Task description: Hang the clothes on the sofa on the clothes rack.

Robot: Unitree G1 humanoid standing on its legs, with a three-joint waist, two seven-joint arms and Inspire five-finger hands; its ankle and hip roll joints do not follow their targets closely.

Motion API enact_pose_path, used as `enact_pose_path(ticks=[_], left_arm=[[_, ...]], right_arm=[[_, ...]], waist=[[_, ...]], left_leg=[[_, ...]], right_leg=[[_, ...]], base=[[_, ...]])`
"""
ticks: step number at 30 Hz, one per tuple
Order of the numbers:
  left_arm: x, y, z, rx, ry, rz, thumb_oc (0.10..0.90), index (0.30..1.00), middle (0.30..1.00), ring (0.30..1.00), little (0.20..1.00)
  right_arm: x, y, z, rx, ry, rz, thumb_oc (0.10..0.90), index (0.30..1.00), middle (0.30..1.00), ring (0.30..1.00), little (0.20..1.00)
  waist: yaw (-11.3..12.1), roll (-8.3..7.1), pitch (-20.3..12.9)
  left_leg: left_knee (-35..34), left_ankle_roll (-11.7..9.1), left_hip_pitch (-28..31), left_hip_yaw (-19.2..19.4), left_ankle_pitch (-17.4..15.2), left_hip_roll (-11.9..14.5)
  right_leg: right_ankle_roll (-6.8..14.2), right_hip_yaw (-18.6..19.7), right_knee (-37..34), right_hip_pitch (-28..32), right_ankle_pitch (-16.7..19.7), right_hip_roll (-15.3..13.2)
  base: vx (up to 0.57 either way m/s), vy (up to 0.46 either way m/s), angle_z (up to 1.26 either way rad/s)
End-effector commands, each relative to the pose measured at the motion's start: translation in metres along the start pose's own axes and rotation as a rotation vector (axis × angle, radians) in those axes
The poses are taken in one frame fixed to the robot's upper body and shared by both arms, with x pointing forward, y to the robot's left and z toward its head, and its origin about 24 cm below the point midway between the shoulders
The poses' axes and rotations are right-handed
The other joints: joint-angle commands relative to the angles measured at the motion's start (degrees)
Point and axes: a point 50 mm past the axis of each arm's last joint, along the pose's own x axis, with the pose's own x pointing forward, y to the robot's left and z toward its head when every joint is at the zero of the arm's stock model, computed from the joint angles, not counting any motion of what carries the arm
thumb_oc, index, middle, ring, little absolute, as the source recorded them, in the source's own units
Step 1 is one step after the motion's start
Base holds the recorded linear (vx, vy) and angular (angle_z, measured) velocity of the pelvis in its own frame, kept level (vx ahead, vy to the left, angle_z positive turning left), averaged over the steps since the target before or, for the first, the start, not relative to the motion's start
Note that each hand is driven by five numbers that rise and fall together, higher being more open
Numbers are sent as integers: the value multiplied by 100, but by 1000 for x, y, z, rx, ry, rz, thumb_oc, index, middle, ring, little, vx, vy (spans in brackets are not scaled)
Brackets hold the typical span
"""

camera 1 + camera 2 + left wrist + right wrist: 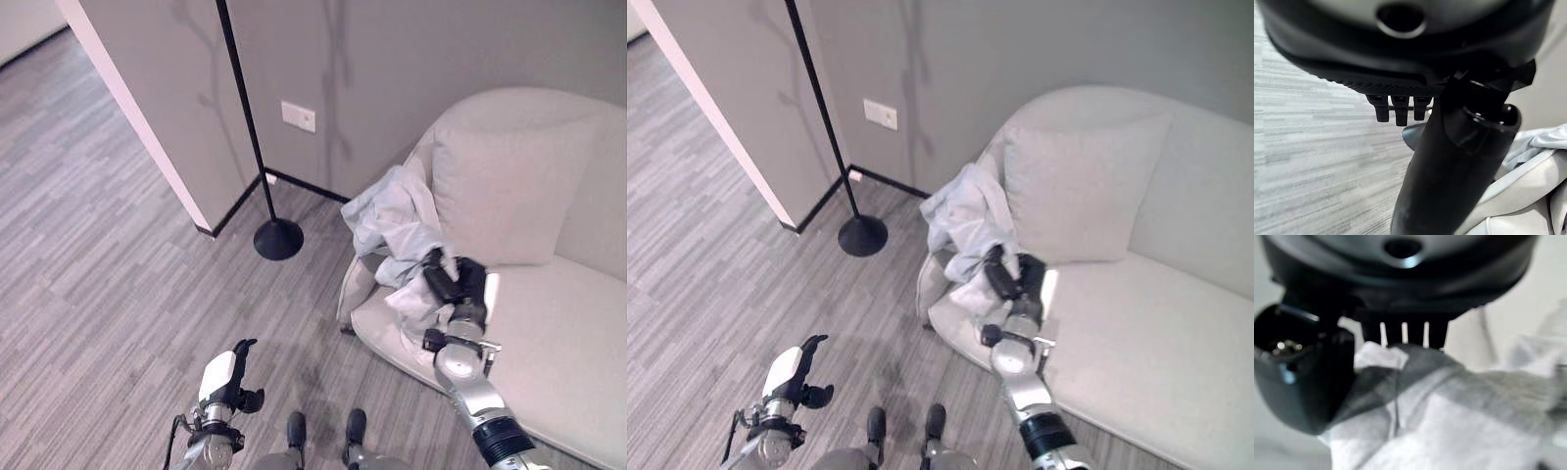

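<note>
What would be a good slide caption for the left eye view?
Right hand closes its fingers on crumpled pale grey clothing at the cream sofa's edge; black floor-standing rack pole waits nearby.
</note>
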Motion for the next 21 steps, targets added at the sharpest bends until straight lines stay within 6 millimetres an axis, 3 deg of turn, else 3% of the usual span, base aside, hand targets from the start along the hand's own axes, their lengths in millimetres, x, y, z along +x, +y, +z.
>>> enact_pose_path(ticks=[1, 2, 4, 5, 6, 8, 9, 11, 15, 17, 21], left_arm=[[13, 18, 13, -29, -74, 41, 800, 900, 900, 900, 900], [14, 20, 13, -50, -72, 47, 800, 900, 900, 900, 900], [16, 27, 17, -82, -88, 59, 800, 900, 900, 900, 900], [17, 32, 21, -112, -101, 69, 800, 900, 900, 900, 900], [18, 36, 26, -134, -123, 82, 800, 900, 900, 900, 900], [25, 51, 40, -186, -172, 164, 800, 900, 900, 900, 900], [25, 51, 40, -187, -172, 165, 800, 900, 900, 900, 900], [29, 60, 47, -203, -195, 231, 800, 900, 900, 900, 900], [33, 70, 53, -222, -218, 299, 800, 900, 900, 900, 900], [38, 81, 59, -221, -252, 363, 800, 900, 900, 900, 900], [44, 99, 68, -221, -281, 464, 800, 900, 900, 900, 900]], right_arm=[[18, 13, 60, 266, -204, 71, 400, 300, 300, 300, 300], [21, 18, 74, 313, -238, 112, 400, 300, 300, 300, 300], [31, 36, 119, 380, -349, 233, 400, 300, 300, 300, 300], [34, 45, 151, 394, -444, 295, 400, 300, 300, 300, 300], [36, 47, 168, 402, -496, 318, 400, 300, 300, 300, 300], [36, 58, 236, 447, -690, 354, 400, 300, 300, 300, 300], [36, 58, 236, 447, -692, 355, 400, 300, 300, 300, 300], [37, 58, 267, 459, -778, 329, 400, 300, 300, 300, 300], [39, 58, 291, 459, -837, 298, 400, 300, 300, 300, 300], [38, 59, 316, 471, -892, 287, 400, 300, 300, 300, 300], [35, 60, 329, 488, -920, 289, 400, 300, 300, 300, 300]], waist=[[94, -161, -672], [107, -185, -720], [147, -260, -846], [158, -301, -921], [163, -322, -962], [172, -420, -1130], [167, -415, -1120], [172, -472, -1205], [159, -513, -1285], [142, -559, -1352], [113, -606, -1405]], left_leg=[[44, -516, -49, -33, -370, 463], [44, -513, -5, -23, -378, 458], [44, -515, 111, 3, -391, 461], [44, -513, 195, 14, -405, 457], [44, -513, 232, 23, -414, 457], [44, -514, 341, 15, -439, 465], [44, -514, 344, 15, -440, 466], [44, -515, 381, 6, -450, 471], [44, -519, 421, -5, -464, 476], [44, -527, 460, -11, -489, 478], [44, -530, 496, -39, -514, 471]], right_leg=[[745, 496, 27, 220, -493, -428], [739, 501, 27, 257, -485, -425], [732, 520, 27, 355, -479, -416], [724, 523, 27, 433, -490, -408], [720, 529, 27, 467, -499, -404], [698, 523, 27, 582, -524, -393], [698, 523, 27, 585, -525, -393], [692, 517, 28, 626, -535, -391], [690, 502, 29, 670, -549, -385], [696, 487, 32, 707, -559, -380], [690, 484, 36, 738, -573, -364]], base=[[-8, 30, -12], [-16, 34, -12], [-16, 32, -16], [-10, 26, -16], [-6, 36, -11], [5, 37, -9], [9, 30, -4], [0, 0, 0], [0, 0, 0], [0, 0, 0], [0, 0, 0]])
